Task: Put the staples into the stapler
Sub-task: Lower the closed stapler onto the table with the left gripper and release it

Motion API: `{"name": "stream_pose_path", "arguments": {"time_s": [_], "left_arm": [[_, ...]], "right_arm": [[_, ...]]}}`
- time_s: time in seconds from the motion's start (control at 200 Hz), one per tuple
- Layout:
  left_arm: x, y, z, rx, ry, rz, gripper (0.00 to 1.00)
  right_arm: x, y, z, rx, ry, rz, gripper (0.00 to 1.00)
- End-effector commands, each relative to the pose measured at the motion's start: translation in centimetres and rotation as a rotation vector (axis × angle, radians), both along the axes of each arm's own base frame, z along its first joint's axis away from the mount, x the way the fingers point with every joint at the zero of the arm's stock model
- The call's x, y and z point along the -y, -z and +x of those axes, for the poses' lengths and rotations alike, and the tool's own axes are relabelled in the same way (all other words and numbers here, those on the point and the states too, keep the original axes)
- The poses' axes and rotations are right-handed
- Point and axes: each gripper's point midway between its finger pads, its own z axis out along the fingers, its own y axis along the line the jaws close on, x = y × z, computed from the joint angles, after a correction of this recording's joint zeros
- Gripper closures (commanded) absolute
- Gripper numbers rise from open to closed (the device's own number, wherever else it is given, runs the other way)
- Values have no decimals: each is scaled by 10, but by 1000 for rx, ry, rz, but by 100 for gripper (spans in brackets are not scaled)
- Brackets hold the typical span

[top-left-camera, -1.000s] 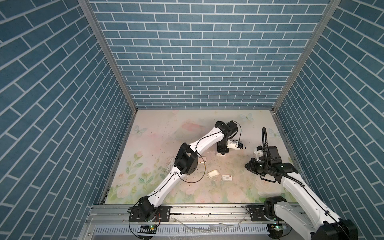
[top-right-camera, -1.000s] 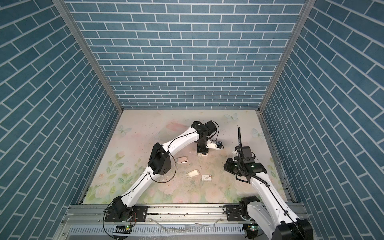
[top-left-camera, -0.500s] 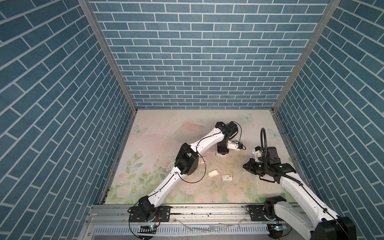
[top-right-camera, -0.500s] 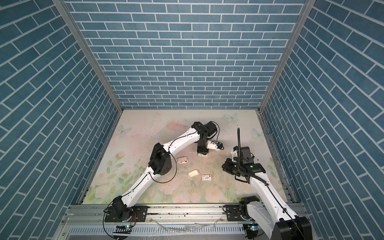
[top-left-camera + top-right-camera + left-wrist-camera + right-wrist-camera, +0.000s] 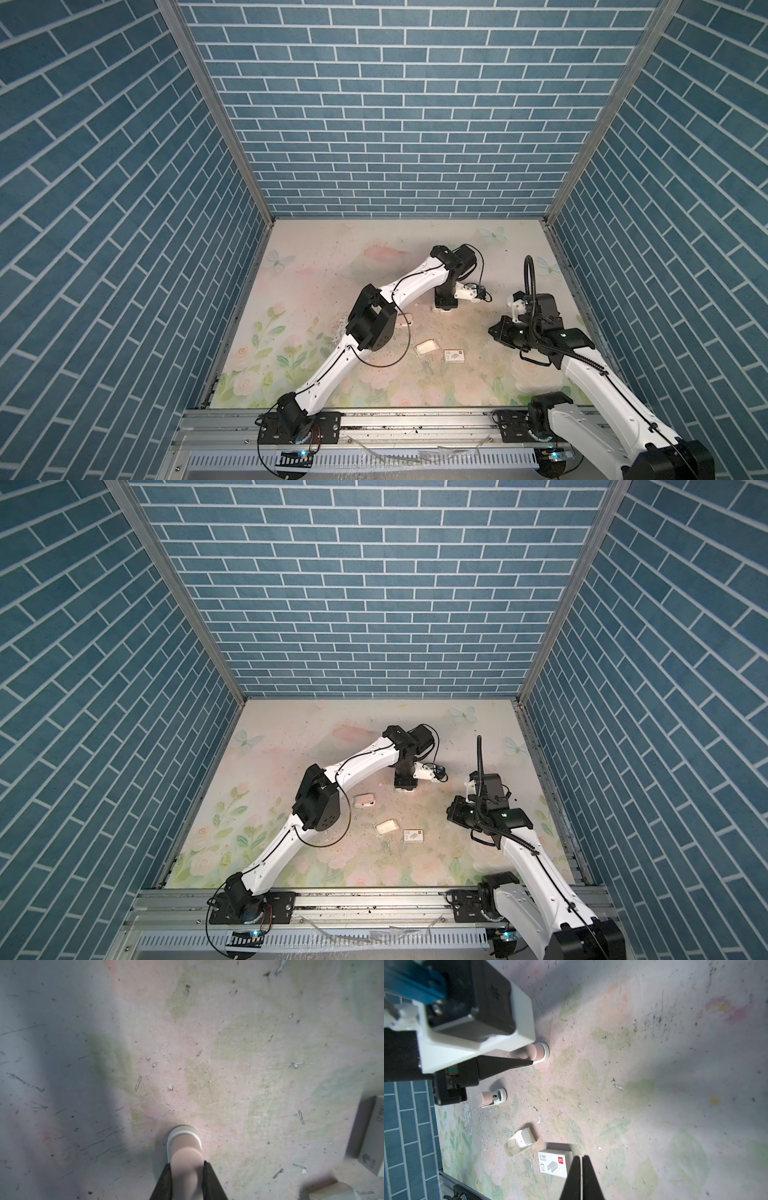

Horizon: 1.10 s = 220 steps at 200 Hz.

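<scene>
Left gripper [image 5: 187, 1164] clamps down on the pink stapler [image 5: 184, 1142]; right gripper [image 5: 581, 1157] hangs pinched together (white box [image 5: 553, 1162] lies near).

Even overhead light brightens my table [image 5: 316, 266] in both top views, the walls [image 5: 124, 166] bowing at the edges. My left wrist view is soft (the stapler [image 5: 185, 1147] blurs up close) and broadly shadowed.

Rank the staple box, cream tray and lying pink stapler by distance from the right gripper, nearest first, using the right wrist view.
1. Staple box, right by the right gripper tips.
2. Cream tray, just past the box.
3. Lying pink stapler, farthest, beyond the tray.
</scene>
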Motion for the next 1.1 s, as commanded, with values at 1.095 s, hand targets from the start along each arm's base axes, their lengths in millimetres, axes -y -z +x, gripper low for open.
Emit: {"name": "stream_pose_path", "arguments": {"time_s": [1.095], "left_arm": [[-31, -15, -28, -123, -69, 32, 79]], "right_arm": [[12, -11, 11, 20, 51, -64, 92]]}}
